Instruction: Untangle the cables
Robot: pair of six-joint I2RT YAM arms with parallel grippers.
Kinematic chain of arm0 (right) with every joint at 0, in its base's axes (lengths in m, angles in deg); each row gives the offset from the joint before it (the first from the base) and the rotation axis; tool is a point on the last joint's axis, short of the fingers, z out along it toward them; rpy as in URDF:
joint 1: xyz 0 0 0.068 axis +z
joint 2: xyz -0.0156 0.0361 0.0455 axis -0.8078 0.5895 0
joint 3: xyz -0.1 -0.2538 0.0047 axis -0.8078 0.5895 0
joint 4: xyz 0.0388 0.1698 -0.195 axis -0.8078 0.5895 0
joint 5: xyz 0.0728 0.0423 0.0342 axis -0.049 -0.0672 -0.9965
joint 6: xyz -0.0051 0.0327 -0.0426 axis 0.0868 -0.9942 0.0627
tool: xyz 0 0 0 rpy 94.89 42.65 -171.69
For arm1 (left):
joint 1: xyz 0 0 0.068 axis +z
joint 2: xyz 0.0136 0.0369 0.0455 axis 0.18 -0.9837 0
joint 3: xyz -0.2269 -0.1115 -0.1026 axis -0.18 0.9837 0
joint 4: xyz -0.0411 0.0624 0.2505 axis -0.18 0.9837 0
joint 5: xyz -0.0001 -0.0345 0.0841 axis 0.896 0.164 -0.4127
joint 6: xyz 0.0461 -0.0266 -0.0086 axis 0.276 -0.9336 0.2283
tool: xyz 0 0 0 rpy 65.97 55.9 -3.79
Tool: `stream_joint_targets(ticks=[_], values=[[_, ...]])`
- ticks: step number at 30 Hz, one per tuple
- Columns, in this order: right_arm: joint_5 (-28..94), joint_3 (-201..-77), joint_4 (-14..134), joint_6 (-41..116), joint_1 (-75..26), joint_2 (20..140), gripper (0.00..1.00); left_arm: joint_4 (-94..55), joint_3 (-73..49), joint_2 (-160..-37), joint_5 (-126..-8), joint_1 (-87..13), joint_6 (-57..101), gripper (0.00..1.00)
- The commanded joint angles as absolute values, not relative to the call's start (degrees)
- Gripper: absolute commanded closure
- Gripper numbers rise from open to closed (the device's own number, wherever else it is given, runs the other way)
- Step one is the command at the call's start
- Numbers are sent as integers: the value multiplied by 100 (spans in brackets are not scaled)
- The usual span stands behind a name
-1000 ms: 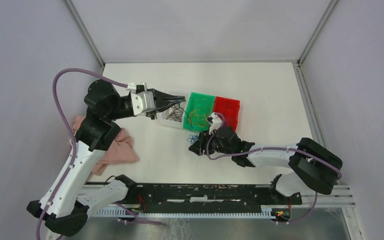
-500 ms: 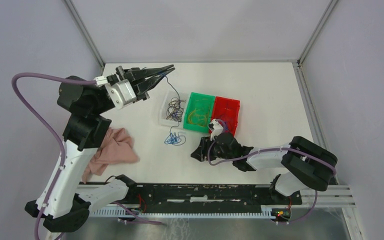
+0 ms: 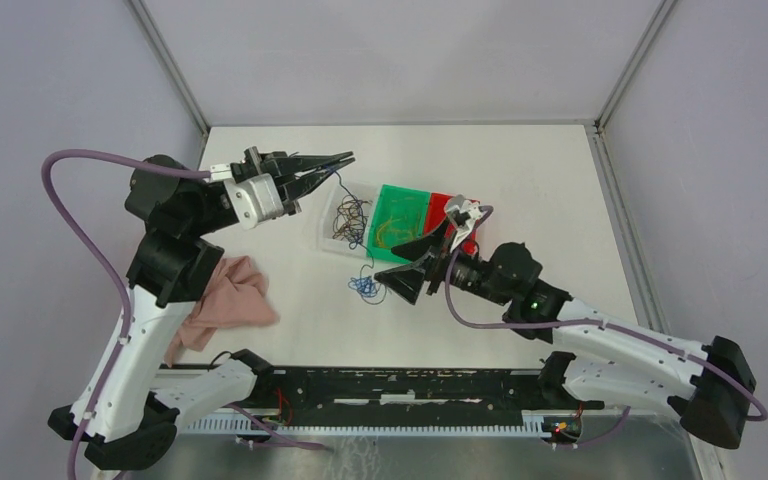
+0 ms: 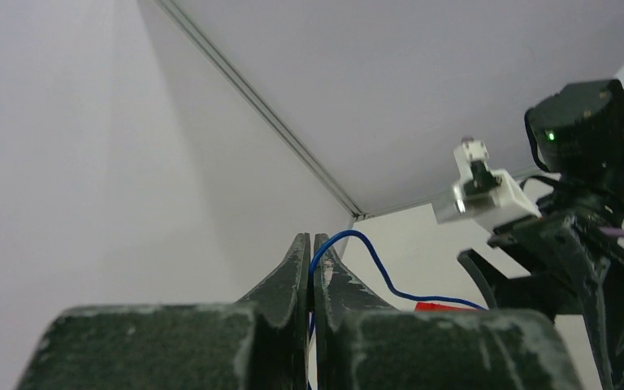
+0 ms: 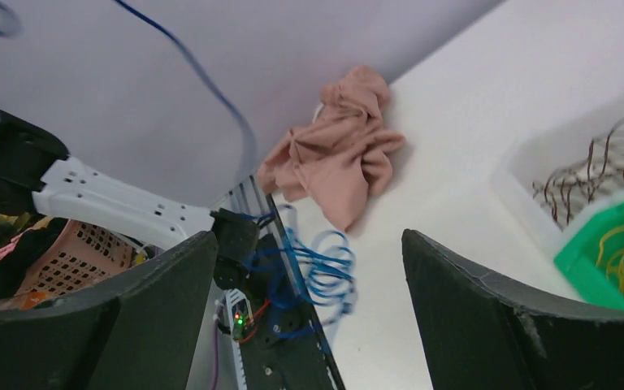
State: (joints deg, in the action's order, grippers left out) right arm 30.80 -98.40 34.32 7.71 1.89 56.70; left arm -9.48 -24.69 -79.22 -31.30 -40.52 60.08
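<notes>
Blue cables [image 3: 363, 286] hang tangled in the air just near-left of the green tray [image 3: 407, 192]; yellow cables [image 3: 393, 233] lie inside it, and brown cables [image 3: 350, 218] are tangled just left of it.

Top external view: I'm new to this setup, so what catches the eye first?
The left gripper, fingers shut on a blue cable, holds one end up beside the clear tray of brown cables. The right gripper hangs wide open by its tangle hanging in the air, beside the green tray.
</notes>
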Motion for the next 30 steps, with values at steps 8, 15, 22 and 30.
stream_joint_targets(ticks=[8,15,22,30], values=[[2843,-11305,3865,1869,212,5929,11,-789,-2459,-7883,-2729,-4078,6069,97],[3254,-11724,3762,1965,222,6723,20,-826,-2540,-7928,-2679,-4078,5920,97],[3032,-11736,3225,1473,299,7479,30,-1048,-2603,-7975,-2687,-4082,5635,97],[2947,-11539,2546,874,363,8220,42,-1215,-2882,-8084,-2687,-4079,5227,97]])
